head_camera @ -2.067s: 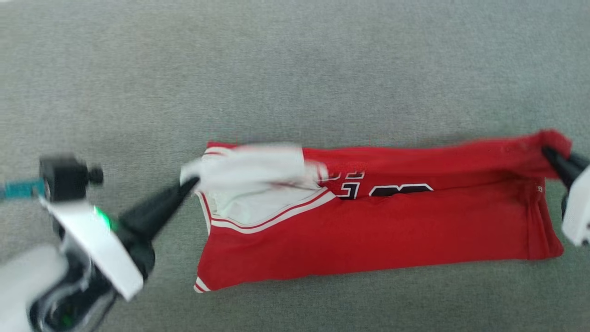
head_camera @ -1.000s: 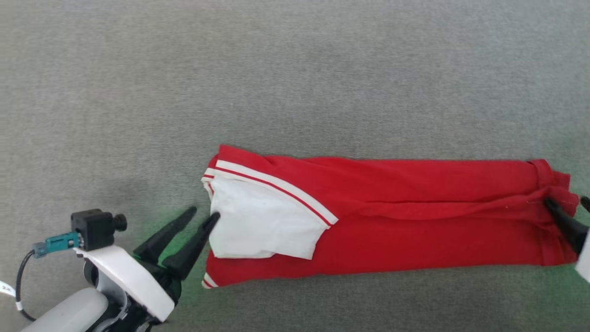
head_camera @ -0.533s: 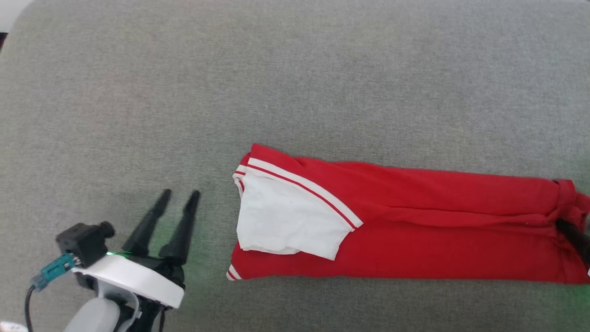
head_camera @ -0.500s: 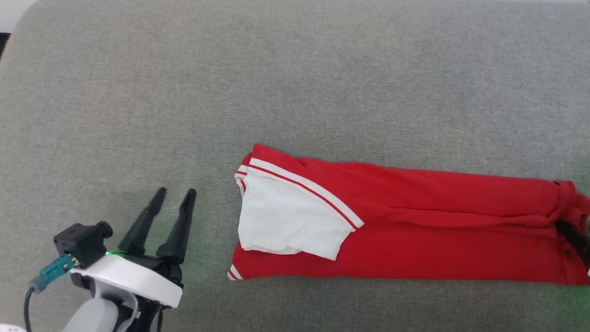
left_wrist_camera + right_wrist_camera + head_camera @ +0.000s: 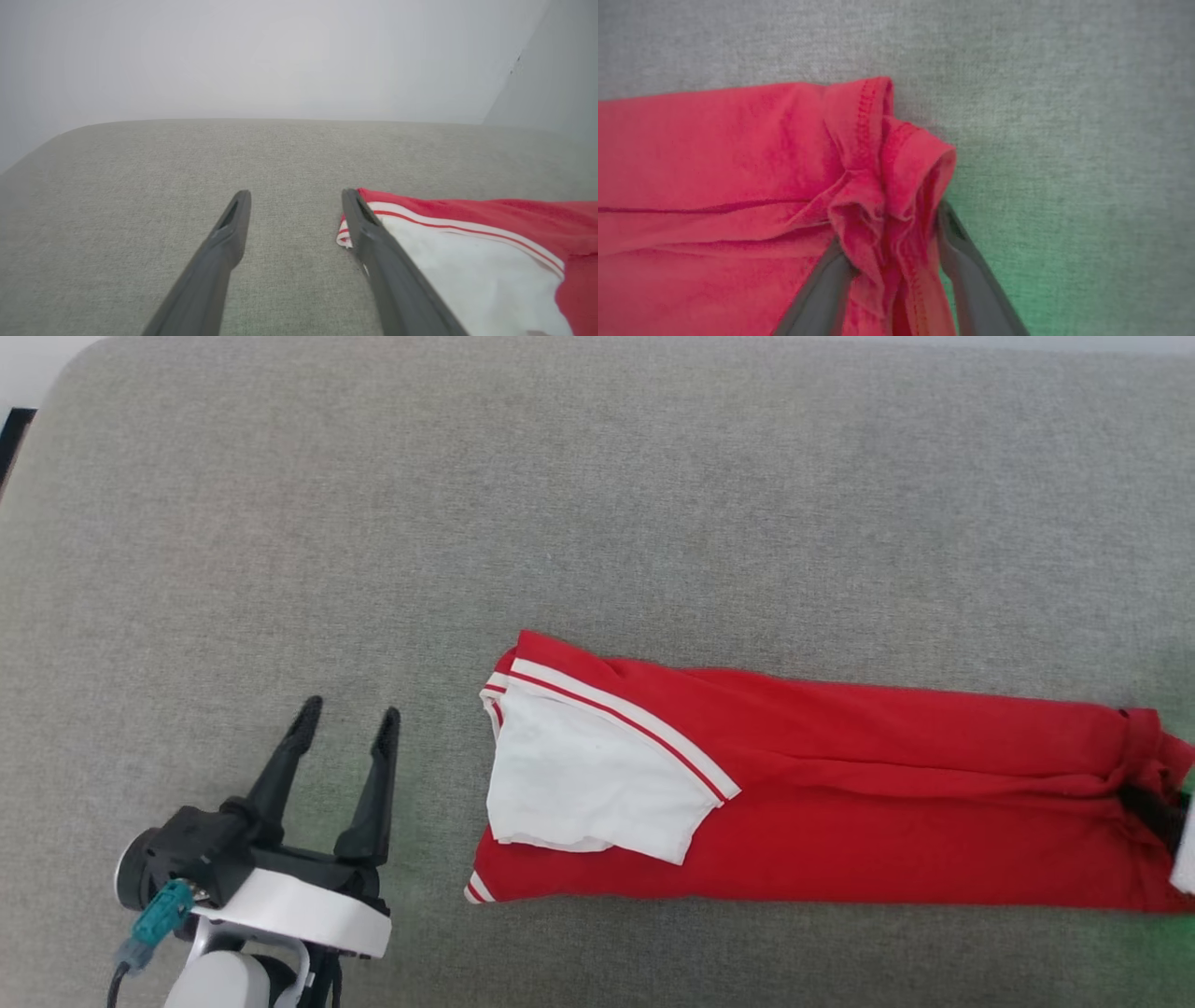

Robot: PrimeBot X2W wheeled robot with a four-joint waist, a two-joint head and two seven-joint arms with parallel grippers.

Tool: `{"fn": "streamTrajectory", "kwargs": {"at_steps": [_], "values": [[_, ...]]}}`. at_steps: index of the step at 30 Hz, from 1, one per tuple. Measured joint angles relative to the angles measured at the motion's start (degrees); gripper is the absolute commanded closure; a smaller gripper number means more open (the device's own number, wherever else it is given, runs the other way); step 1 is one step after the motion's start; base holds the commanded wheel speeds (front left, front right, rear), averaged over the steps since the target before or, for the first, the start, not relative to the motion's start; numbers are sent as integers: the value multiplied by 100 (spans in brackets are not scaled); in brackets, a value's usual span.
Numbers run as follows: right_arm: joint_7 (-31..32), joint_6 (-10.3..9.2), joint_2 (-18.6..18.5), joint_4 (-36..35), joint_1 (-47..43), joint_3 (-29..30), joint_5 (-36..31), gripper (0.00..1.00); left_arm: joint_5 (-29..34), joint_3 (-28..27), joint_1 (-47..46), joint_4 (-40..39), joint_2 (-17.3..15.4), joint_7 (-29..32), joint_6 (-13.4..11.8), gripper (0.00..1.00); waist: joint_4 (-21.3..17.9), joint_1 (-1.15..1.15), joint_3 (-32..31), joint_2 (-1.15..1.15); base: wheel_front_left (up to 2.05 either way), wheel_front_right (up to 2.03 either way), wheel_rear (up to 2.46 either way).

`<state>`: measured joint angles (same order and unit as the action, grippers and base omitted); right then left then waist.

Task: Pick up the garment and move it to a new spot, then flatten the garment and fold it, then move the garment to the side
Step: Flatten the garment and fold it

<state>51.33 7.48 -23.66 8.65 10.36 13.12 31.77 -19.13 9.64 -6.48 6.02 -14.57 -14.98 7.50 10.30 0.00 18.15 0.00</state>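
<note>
The left pincer (image 5: 350, 709) has its fingers spread apart with nothing between them, just left of the garment (image 5: 840, 821). The right pincer (image 5: 892, 228) straddles the bunched red hem at the garment's right end; whether it pinches the cloth I cannot tell. The garment lies as a long folded red band on the grey surface (image 5: 597, 504), with a white sleeve panel on top at its left end. The left wrist view adds a pale wall (image 5: 280, 56) behind the surface.
</note>
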Motion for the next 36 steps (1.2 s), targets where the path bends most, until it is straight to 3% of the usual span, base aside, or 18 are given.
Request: {"fn": "streamTrajectory", "kwargs": {"at_steps": [6,10,20,23,29,36], "values": [[-188,20,99,141,215,-112,0,100,80,-78,36,-92,-16,0,1,0,-155,0,18,0,0,0,0],[-531,27,129,292,431,120,-8,100,172,-223,62,-130,-65,0,4,0,-304,0,65,0,0,0,0],[-1438,15,-643,990,851,1589,-688,100,259,-245,-109,-176,-137,0,4,0,-609,0,296,0,0,0,0],[-1573,8,-753,1131,977,1768,-886,100,286,-231,-157,-179,-169,0,4,0,-647,0,322,0,0,0,0],[-1435,3,-524,775,943,1234,-559,100,279,-104,-153,-221,-186,0,4,0,-660,0,251,0,0,0,0],[-979,2,-253,-902,282,-124,-87,100,256,-48,-146,-112,-115,0,4,0,-558,0,154,0,0,0,0]]}}
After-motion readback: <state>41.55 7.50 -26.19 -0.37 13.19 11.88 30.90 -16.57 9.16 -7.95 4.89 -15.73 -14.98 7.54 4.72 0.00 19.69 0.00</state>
